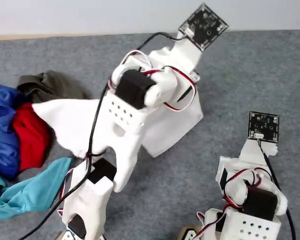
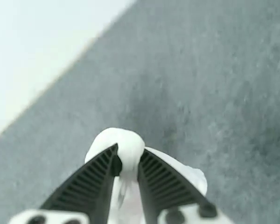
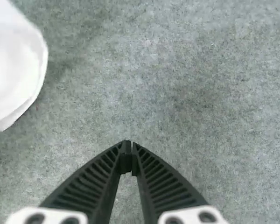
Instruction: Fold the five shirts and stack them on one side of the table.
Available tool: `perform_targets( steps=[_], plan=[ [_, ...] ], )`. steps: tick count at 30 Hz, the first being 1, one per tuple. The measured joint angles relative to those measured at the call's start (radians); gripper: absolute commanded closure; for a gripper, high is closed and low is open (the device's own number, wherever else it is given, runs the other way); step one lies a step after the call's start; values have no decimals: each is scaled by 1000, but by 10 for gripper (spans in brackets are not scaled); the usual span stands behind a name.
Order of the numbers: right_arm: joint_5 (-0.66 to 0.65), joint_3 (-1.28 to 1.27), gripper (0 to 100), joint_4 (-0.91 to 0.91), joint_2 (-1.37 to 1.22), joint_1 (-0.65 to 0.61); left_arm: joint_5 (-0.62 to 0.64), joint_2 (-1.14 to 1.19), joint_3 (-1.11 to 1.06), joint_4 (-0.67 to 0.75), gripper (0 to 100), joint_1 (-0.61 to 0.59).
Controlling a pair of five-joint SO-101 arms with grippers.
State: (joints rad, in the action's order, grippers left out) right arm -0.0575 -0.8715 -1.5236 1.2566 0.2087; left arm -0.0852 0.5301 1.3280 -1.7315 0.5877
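The left gripper (image 2: pixel 127 157) is clamped on a bunched fold of the white shirt (image 2: pixel 120 141), its jaws nearly together with cloth between them. The shirt hangs above the grey table cover (image 1: pixel 240 75), beneath the left arm. The right gripper (image 3: pixel 128 151) is closed on nothing, above bare cover near the shirt's edge. Blue (image 1: pixel 2 130), red (image 1: pixel 32 135), teal (image 1: pixel 30 192) and olive (image 1: pixel 50 85) shirts lie heaped alongside.
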Motion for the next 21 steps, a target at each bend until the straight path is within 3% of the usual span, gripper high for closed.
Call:
perform_targets(
  steps=[4, 14, 21],
  plan=[
    [0, 0, 990, 0, 3, 0, 0, 3, -15, -2, 996, 0],
    [0, 0, 990, 0, 5, 0, 0, 5, -436, -2, 993, 0],
    [0, 0, 990, 0, 5, 0, 0, -15, -546, 0, 825, 0]
  ],
)
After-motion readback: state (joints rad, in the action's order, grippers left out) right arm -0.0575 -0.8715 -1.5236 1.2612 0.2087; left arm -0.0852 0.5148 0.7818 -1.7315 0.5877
